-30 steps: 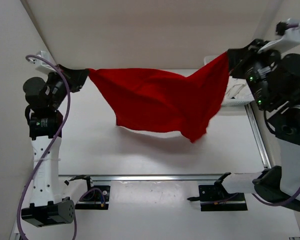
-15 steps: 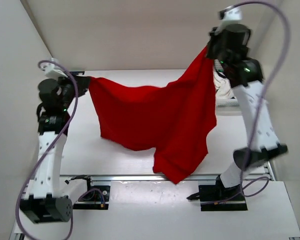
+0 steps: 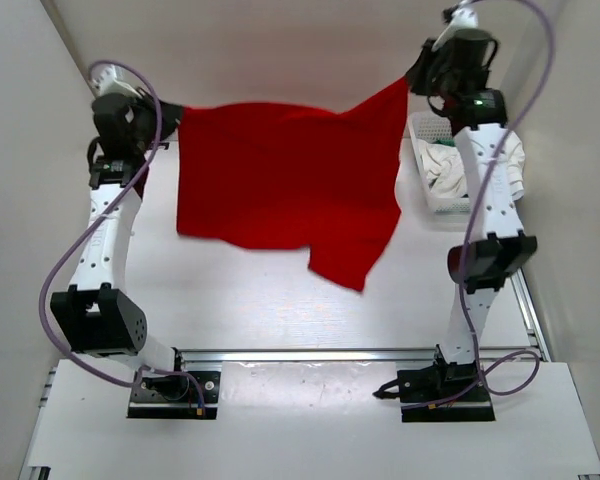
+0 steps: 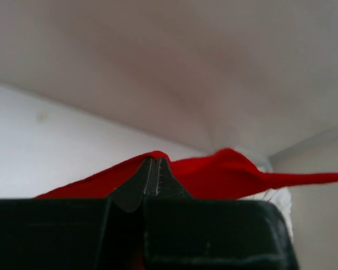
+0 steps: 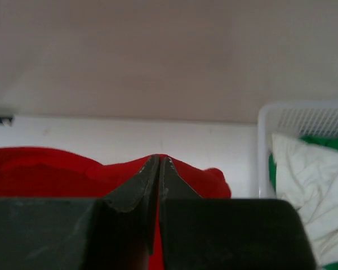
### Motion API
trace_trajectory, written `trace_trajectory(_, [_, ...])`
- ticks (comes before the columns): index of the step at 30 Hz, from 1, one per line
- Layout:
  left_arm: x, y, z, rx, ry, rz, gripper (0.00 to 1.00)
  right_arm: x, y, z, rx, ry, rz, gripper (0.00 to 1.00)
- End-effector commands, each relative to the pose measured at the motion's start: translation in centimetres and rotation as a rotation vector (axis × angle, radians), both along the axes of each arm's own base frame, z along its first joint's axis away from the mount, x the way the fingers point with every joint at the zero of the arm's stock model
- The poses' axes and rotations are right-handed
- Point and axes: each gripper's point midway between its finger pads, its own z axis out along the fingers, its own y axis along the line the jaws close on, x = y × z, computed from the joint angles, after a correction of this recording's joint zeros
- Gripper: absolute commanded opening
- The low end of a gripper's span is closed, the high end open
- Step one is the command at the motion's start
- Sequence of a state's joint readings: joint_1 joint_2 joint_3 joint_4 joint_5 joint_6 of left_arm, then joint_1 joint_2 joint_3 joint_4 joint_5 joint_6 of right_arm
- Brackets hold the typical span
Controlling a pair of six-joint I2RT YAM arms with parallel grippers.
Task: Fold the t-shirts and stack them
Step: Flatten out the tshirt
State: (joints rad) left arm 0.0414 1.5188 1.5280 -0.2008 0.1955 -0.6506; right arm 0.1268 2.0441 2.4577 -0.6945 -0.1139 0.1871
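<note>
Red t-shirt (image 3: 280,180) is held up in the air, spread wide between the two arms over the far half of the table (image 3: 260,310). Top edge is pulled roughly level; the lower part hangs loose, with one flap drooping lower at the near right. Whether the hem touches the table cannot be told.

Left fingers (image 4: 152,169) are closed on one top corner of the red cloth, right fingers (image 5: 155,169) closed on the other; cloth is seen pinched at both tips in the wrist views.

Progress is judged early: no fold made, nothing stacked, no folded shirt seen on the table. White t-shirt (image 5: 304,169) and green t-shirt (image 5: 327,140) are crumpled in the basket (image 3: 427,208) at the far right, not yet taken out. Left to do, as judged: red one laid flat and folded, then the other two, then the stack.

Open table is seen below and in front of the hanging cloth, enough for laying it down. The basket sits just beside the shirt's right edge. Back wall (image 3: 280,60) is near behind the cloth, side walls (image 3: 20,180) close to both arms, and the rail (image 3: 330,353) bounds the near side.
</note>
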Motion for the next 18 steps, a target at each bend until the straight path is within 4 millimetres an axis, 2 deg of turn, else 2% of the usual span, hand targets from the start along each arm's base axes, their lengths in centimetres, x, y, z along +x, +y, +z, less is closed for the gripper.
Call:
trace_trajectory(1, [-2.4, 1.5, 11.4, -0.009, -0.270, 0.024, 0.00, -9.3, -0.5, 20.9, 0.087, -0.539, 0.021, 0.00])
trace_trajectory(3, [-2.9, 1.9, 13.2, 0.006, -0.302, 0.020, 0.00, -11.0, -0.5, 22.3, 0.081, -0.582, 0.015, 0.00])
trace_trajectory(5, [-3.4, 2.8, 14.2, 0.023, -0.313, 0.046, 0.00, -11.8, -0.4, 21.7, 0.041, -0.564, -0.006, 0.00])
trace_trajectory(7, [-3.7, 3.9, 13.7, 0.041, -0.313, 0.089, 0.00, -11.4, -0.2, 19.4, 0.043, -0.484, 0.015, 0.00])
trace_trajectory(9, [-4.0, 3.7, 11.8, 0.044, -0.288, 0.089, 0.00, -11.0, -0.6, 16.7, 0.033, -0.399, 0.011, 0.00])
trace_trajectory(11, [-5.5, 3.6, 11.5, 0.057, -0.300, 0.108, 0.00, -11.4, 0.5, 12.4, 0.016, -0.299, 0.022, 0.00])
trace_trajectory(12, [-5.2, 3.3, 9.2, 0.071, -0.258, 0.101, 0.00, -11.8, 0.1, 11.3, 0.004, -0.282, 0.008, 0.00])
trace_trajectory(13, [-5.7, 3.3, 7.5, 0.084, -0.227, 0.113, 0.00, -12.5, 0.2, 8.4, -0.005, -0.235, -0.005, 0.00])
trace_trajectory(14, [-6.6, 2.9, 7.3, 0.092, -0.235, 0.106, 0.00, -13.5, 0.3, 5.3, 0.006, -0.186, 0.005, 0.00])
trace_trajectory(15, [-7.5, 3.0, 5.1, 0.094, -0.203, 0.112, 0.00, -14.7, 0.1, 1.8, 0.019, -0.121, 0.006, 0.01])
trace_trajectory(16, [-7.9, 3.2, 3.8, 0.096, -0.189, 0.125, 0.00, -15.2, 0.2, -0.2, 0.025, -0.083, 0.001, 0.00])
trace_trajectory(17, [-8.8, 3.6, 0.7, 0.095, -0.149, 0.139, 0.00, -16.9, -0.5, -4.0, 0.046, -0.016, -0.012, 0.00])
trace_trajectory(18, [-10.0, 3.3, -2.0, 0.090, -0.113, 0.133, 0.00, -18.8, -0.4, -8.0, 0.064, 0.050, -0.005, 0.00])
